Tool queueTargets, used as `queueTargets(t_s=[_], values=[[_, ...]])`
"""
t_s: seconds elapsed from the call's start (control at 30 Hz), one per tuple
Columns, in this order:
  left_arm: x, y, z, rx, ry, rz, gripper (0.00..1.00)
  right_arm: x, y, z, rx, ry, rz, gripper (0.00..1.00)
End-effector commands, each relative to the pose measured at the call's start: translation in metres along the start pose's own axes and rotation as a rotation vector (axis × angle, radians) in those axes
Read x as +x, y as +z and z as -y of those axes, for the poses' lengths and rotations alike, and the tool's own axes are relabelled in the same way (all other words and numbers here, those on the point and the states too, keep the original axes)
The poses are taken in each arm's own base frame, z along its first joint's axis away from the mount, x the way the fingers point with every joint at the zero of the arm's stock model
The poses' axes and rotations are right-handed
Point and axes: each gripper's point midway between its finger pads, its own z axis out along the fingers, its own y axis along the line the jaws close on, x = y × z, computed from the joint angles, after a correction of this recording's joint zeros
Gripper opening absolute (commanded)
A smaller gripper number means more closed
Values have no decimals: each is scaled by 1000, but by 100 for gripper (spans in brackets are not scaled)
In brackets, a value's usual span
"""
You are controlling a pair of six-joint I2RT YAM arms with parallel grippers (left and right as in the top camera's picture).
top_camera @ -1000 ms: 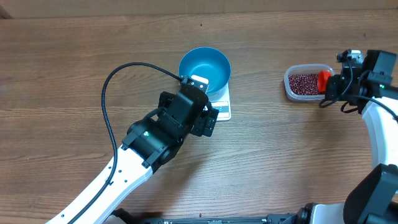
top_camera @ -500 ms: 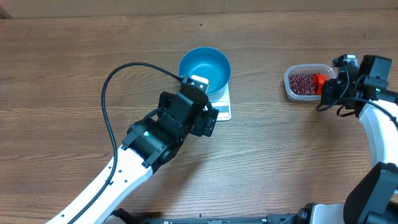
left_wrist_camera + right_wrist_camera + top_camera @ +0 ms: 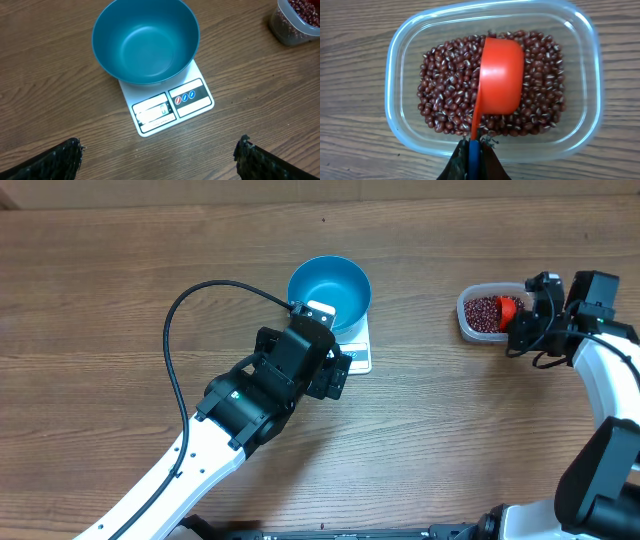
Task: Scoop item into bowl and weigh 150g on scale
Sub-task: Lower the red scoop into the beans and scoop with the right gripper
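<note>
- Wood-grain table point(image 3: 100, 280) carries everything; the two arms reach over it from the near edge.
- Left gripper point(image 3: 157, 162) has its jaws spread as wide as they go and grips nothing. Only its two dark fingertips show, low in its wrist view.
- Blue bowl point(image 3: 145, 45) sits just ahead of those fingers, centred between them. It is empty, rests on the scale and overhangs it.
- White scale point(image 3: 170, 107) has its display edge nearest the left fingers. The left wrist view shows the display, though too faint to read; overhead, the arm hides part of it.
- Clear tub point(image 3: 395, 45) lies directly beneath the right fingers, well apart from the bowl.
- Right gripper point(image 3: 474, 150) is clamped shut on the thin handle of the red scoop point(image 3: 501, 75). Its cup lies beyond the fingertips on the heap. Which way the cup faces I cannot tell.
- Beans point(image 3: 445, 95) are all in the tub. Only the right wrist view shows single beans.
- Risk, as I judge it: the grip on so narrow a handle may let a loaded scoop roll, spilling beans on the long carry. The light tub might also slide when dug into.
</note>
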Motion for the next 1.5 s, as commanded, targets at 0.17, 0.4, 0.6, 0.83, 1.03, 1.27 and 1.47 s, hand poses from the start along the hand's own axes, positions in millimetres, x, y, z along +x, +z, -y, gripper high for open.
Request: queueTargets(t_s=[0.17, 0.4, 0.6, 0.83, 1.03, 1.27, 1.47], values=[[-3, -4, -3, -13, -10, 19, 100, 8, 7, -10, -68, 15, -22, 4], [-3, -4, -3, -13, -11, 19, 99, 6, 6, -22, -137, 19, -10, 4], [-3, -4, -3, -13, -10, 19, 99, 5, 5, -28, -177, 21, -3, 4], [-3, -4, -3, -13, -11, 18, 100, 11, 11, -31, -204, 34, -24, 4], [-3, -4, -3, -13, -10, 19, 100, 12, 8, -36, -268, 66, -21, 4], [-3, -4, -3, -13, -11, 19, 99, 13, 6, -28, -264, 151, -21, 4], [-3, -4, -3, -13, -10, 18, 100, 12, 2, -21, -280, 225, -10, 4]])
